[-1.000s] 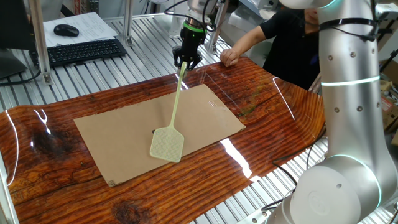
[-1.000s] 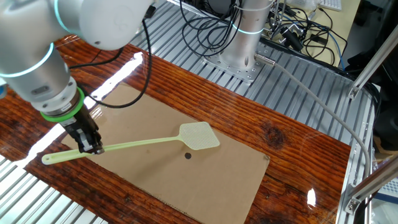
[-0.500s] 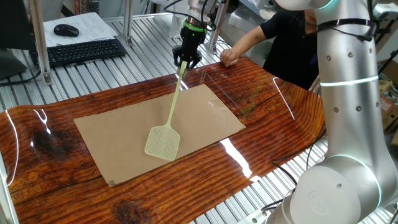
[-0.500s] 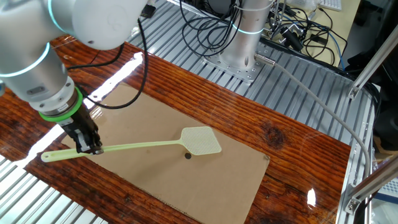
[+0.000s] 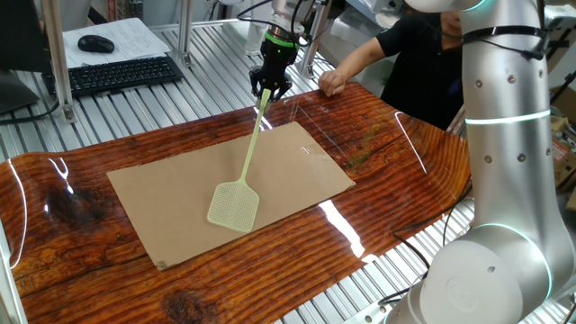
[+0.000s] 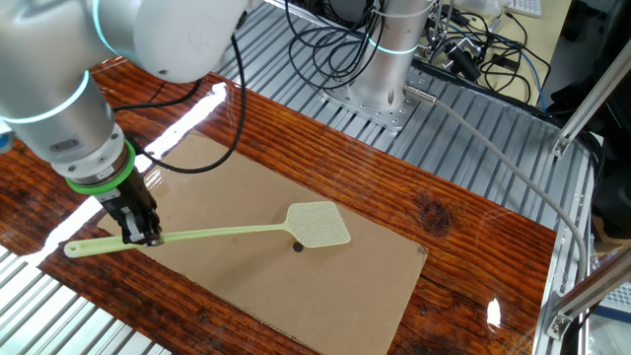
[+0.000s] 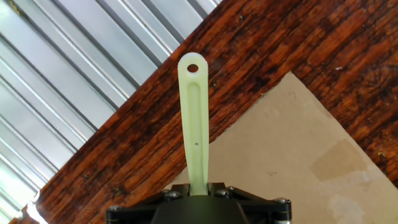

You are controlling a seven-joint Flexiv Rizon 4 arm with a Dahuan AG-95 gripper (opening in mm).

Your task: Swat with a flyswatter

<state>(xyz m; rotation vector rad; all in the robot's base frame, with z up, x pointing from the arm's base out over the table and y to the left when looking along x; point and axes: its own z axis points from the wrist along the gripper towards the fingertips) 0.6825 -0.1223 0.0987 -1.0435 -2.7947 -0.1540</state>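
Observation:
The pale yellow-green flyswatter (image 5: pixel 247 158) slants down from my gripper (image 5: pixel 269 87), which is shut on its handle near the end. Its mesh head (image 5: pixel 233 205) is low over the cardboard sheet (image 5: pixel 180 193), near a small dark spot that shows in the other fixed view (image 6: pixel 298 247). There the gripper (image 6: pixel 143 235) holds the handle (image 6: pixel 212 233), with the head (image 6: pixel 317 224) to the right. In the hand view the handle end with its hole (image 7: pixel 193 112) sticks up from between the fingers.
A person's arm (image 5: pixel 360 63) rests at the table's far edge. A keyboard (image 5: pixel 121 74) and mouse (image 5: pixel 95 43) lie at the back left. Cables (image 6: pixel 394 39) and a robot base stand behind the table in the other fixed view.
The swatter head has swung to the left over the cardboard, towards the dark spot. The gripper stayed shut on the handle and barely moved.

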